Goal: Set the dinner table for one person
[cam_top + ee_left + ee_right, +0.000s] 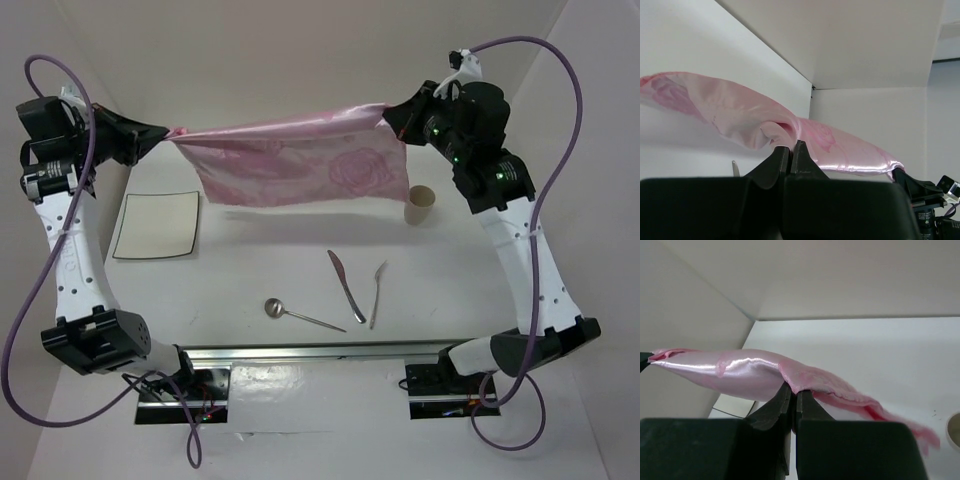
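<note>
Dinner table [260,270] lies beneath the pink cloth mat [300,165], clenched aloft, seemingly at its corners, by left gripper [165,135] and right gripper [393,115].

Pink rose-patterned cloth [300,165], white dinner table [250,270]

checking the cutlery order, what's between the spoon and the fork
The knife lies between the spoon and the fork, all three flat on the dinner table; the top view shows it.

overhead above table [250,275], wrist views close, maybe level, sharing cloth [300,170]
</note>
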Available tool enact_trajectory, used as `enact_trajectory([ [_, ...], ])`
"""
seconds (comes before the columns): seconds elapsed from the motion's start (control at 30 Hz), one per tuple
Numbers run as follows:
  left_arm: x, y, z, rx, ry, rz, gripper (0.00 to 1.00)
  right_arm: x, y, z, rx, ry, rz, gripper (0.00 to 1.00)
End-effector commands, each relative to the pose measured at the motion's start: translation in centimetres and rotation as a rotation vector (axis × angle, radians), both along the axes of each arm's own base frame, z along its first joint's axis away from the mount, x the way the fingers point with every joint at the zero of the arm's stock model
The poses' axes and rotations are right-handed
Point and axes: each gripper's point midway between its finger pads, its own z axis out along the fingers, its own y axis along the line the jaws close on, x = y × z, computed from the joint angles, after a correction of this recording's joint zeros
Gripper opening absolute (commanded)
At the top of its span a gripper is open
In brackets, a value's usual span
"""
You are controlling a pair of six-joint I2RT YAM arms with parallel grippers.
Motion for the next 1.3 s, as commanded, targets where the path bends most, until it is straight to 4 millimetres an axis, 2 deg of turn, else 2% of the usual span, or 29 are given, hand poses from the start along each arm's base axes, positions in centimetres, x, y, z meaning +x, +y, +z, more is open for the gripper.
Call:
enact_trajectory([
  [0.0, 0.5, 0.6, 1.3, -0.003, -0.067, 0.003, 0.00, 0.8, -1.2, -0.5, -0.033, 0.010, -0.029, 0.00],
  [0.03, 1.4, 0.9, 0.2, -0.019, -0.039, -0.007, 0.00, 1.8, -1.4, -0.9, -0.045, 0.023, -0.031, 0.00],
  [0.1, 2.5, 0.0, 0.3, -0.004, -0.065, -0.052, 0.00, 3.6, -0.7, -2.5, -0.054, 0.061, 0.019, 0.00],
  [0.17, 3.8, -0.6, 0.4, 0.017, -0.077, -0.085, 0.00, 5.5, -1.3, -2.5, -0.040, 0.053, 0.039, 0.00],
  [0.2, 5.2, -1.2, -1.2, 0.019, -0.043, -0.117, 0.00, 6.2, -1.0, -2.9, -0.032, 0.060, 0.079, 0.00],
  [0.23, 5.8, -1.4, -1.5, 0.025, -0.041, -0.130, 0.00, 8.0, -0.8, -4.7, -0.033, 0.094, 0.089, 0.00],
  [0.3, 7.3, -1.3, -1.4, 0.041, -0.052, -0.135, 0.00, 9.7, -1.1, -4.3, -0.024, 0.075, 0.099, 0.00],
  [0.33, 8.8, -1.5, -3.0, 0.038, -0.020, -0.155, 0.00, 11.5, -1.3, -5.4, -0.022, 0.085, 0.099, 0.00],
  [0.37, 9.5, -1.8, -1.9, 0.059, -0.057, -0.166, 0.00, 12.2, -1.7, -4.6, -0.020, 0.062, 0.088, 0.00],
  [0.43, 10.8, -1.8, -2.2, 0.064, -0.051, -0.178, 0.00, 13.9, -1.6, -5.1, 0.006, 0.061, 0.097, 0.00],
  [0.47, 11.8, -1.7, -2.0, 0.062, -0.061, -0.190, 0.00, 14.3, -2.0, -4.1, 0.010, 0.030, 0.095, 0.00],
  [0.53, 12.5, -1.6, -1.4, 0.067, -0.083, -0.198, 0.00, 15.4, -2.4, -4.3, 0.037, 0.035, 0.091, 0.00],
  [0.6, 12.6, -1.6, -0.2, 0.079, -0.114, -0.197, 0.00, 15.4, -2.7, -3.5, 0.052, 0.015, 0.094, 0.00],
  [0.67, 12.6, -1.7, -0.4, 0.076, -0.116, -0.206, 0.00, 15.2, -3.0, -2.5, 0.062, -0.016, 0.094, 0.00],
  [0.7, 11.9, -1.4, -0.2, 0.067, -0.119, -0.201, 0.00, 15.0, -3.1, -3.4, 0.062, 0.002, 0.094, 0.00],
  [0.73, 11.6, -1.6, 0.2, 0.063, -0.137, -0.210, 0.00, 14.1, -3.1, -2.4, 0.063, -0.022, 0.094, 0.00],
  [0.77, 11.2, -1.1, 0.0, 0.063, -0.135, -0.198, 0.00, 13.7, -3.2, -2.8, 0.063, -0.016, 0.094, 0.00],
  [0.8, 10.8, -1.2, -2.0, 0.044, -0.087, -0.198, 0.00, 13.4, -3.2, -5.5, 0.061, 0.043, 0.092, 0.00],
  [0.83, 9.3, -1.2, -1.4, 0.066, -0.104, -0.194, 0.00, 12.8, -3.2, -6.3, 0.060, 0.059, 0.092, 0.00],
  [0.87, 8.6, -0.8, -2.0, 0.072, -0.089, -0.178, 0.00, 11.2, -3.4, -5.1, 0.061, 0.027, 0.093, 0.00],
  [0.9, 7.7, -1.1, -5.3, 0.045, -0.010, -0.182, 0.00, 10.5, -3.4, -9.2, 0.059, 0.110, 0.090, 0.00],
  [0.97, 4.5, -0.8, -8.5, 0.036, 0.059, -0.145, 0.00, 7.7, -3.3, -12.5, 0.060, 0.168, 0.109, 0.00],
  [1.03, 2.3, -0.2, -10.5, 0.064, 0.083, -0.124, 0.00, 5.7, -3.3, -15.0, 0.062, 0.222, 0.120, 0.00],
  [1.07, 0.4, -0.7, -10.8, 0.084, 0.097, -0.119, 0.02, 4.2, -3.4, -15.1, 0.062, 0.227, 0.119, 0.00],
  [1.1, -1.1, -0.6, -13.3, 0.073, 0.171, -0.111, 0.17, 2.7, -3.4, -18.6, 0.054, 0.306, 0.127, 0.03],
  [1.13, -2.2, -0.8, -14.4, 0.079, 0.203, -0.111, 0.39, 1.6, -3.2, -19.7, 0.043, 0.330, 0.138, 0.17],
  [1.17, -3.1, -0.5, -15.4, 0.108, 0.223, -0.105, 0.85, 0.2, -3.3, -20.2, 0.035, 0.349, 0.140, 0.38],
  [1.2, -4.8, -1.1, -16.6, 0.099, 0.266, -0.118, 1.00, -1.0, -3.6, -22.4, 0.016, 0.398, 0.131, 0.74],
  [1.27, -5.8, -1.1, -17.6, 0.131, 0.300, -0.126, 1.00, -2.7, -4.1, -22.8, -0.012, 0.413, 0.126, 0.89],
])
